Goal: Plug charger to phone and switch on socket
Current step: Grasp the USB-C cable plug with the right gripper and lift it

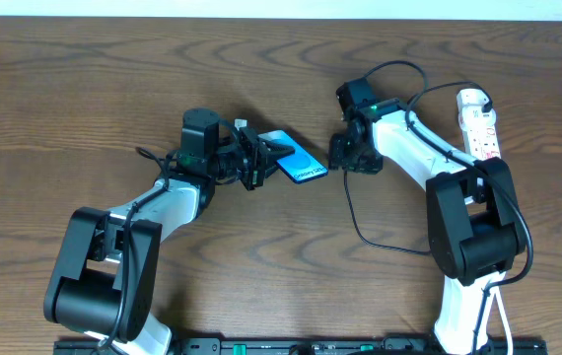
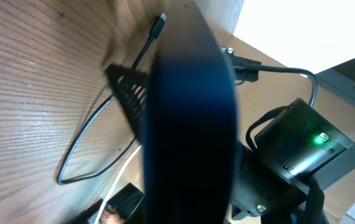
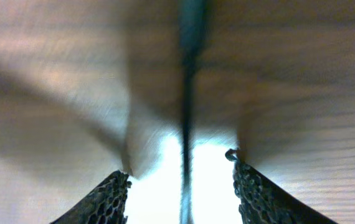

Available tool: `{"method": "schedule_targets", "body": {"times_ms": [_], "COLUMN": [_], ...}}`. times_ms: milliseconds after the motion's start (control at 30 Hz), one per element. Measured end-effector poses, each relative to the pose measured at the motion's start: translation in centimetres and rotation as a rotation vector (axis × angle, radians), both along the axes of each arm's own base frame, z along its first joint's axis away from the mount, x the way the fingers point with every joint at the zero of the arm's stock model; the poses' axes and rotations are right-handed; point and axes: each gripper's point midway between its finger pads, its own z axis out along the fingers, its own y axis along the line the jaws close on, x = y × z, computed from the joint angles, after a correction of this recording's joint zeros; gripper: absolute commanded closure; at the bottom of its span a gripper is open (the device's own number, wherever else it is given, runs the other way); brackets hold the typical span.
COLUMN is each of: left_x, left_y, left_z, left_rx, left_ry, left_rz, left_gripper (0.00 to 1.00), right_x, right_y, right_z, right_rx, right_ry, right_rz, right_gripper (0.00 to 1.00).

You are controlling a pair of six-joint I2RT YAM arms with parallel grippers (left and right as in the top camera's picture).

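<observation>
The table (image 1: 84, 89) is dark wood with broad wavy grain. On the left half, the left claw (image 1: 258, 158) is clamped on the near end of the phone (image 1: 299, 165), a slim flat slab with black edges and a glossy cyan-blue screen. The screen faces up and is tilted at an angle across the middle of the table. From the left wrist the phone shows edge-on, as a dark, blurred, rounded band filling the centre. Beside that band the charger's plug tip (image 2: 160, 20), a small squared metal end on thin black cable, lies bare against the wood, near the phone's edge. Just right of the phone is the right claw (image 1: 348, 156), a blocky black housing with a green light. From its own wrist its fingers (image 3: 112, 199), matt black with a honeycomb texture, stand well apart. The charger (image 1: 365, 229) runs as a thin blurred line up the gap between them, with bright space on either side, so it does not appear pinched. The cable then sags in a loose smooth loop over the wood toward the right arm's base. At the far right the socket (image 1: 480, 123), a narrow white plastic strip with rounded ends and small red marks, lies partly behind the right arm, well apart from the phone.
</observation>
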Motion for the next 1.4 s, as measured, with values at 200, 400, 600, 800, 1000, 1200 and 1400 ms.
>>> {"method": "schedule_targets", "body": {"times_ms": [200, 400, 600, 800, 1000, 1200, 1400], "left_x": [0.0, 0.7, 1.0, 0.8, 0.2, 1.0, 1.5], "left_y": [0.1, 1.2, 1.7, 1.6, 1.7, 3.9, 5.3], "left_z": [0.0, 0.0, 0.0, 0.1, 0.7, 3.1, 5.8], "left_rx": [-0.002, -0.003, -0.002, -0.002, -0.021, -0.070, -0.113], "left_ry": [0.000, 0.001, -0.003, -0.020, -0.066, -0.237, -0.374], "left_rz": [0.001, 0.030, 0.040, 0.023, -0.037, -0.074, -0.122], "left_gripper": [0.92, 0.92, 0.92, 0.92, 0.92, 0.92, 0.92], "right_x": [1.4, 2.5, 3.1, 3.2, 2.3, -0.7, -4.2], "right_y": [-1.5, -1.5, -1.2, -1.0, 0.7, 0.8, -0.4], "right_z": [-0.1, -0.1, 0.0, -0.1, 0.0, 1.2, 11.0], "right_rx": [-0.061, -0.057, -0.044, -0.032, 0.139, 0.326, 0.497], "right_ry": [-0.052, -0.095, -0.115, -0.115, -0.033, 0.097, 0.018], "right_rz": [-0.132, -0.169, -0.179, -0.179, -0.112, -0.005, 0.208], "right_gripper": [0.59, 0.74, 0.90, 0.99, 0.99, 0.99, 0.99]}}
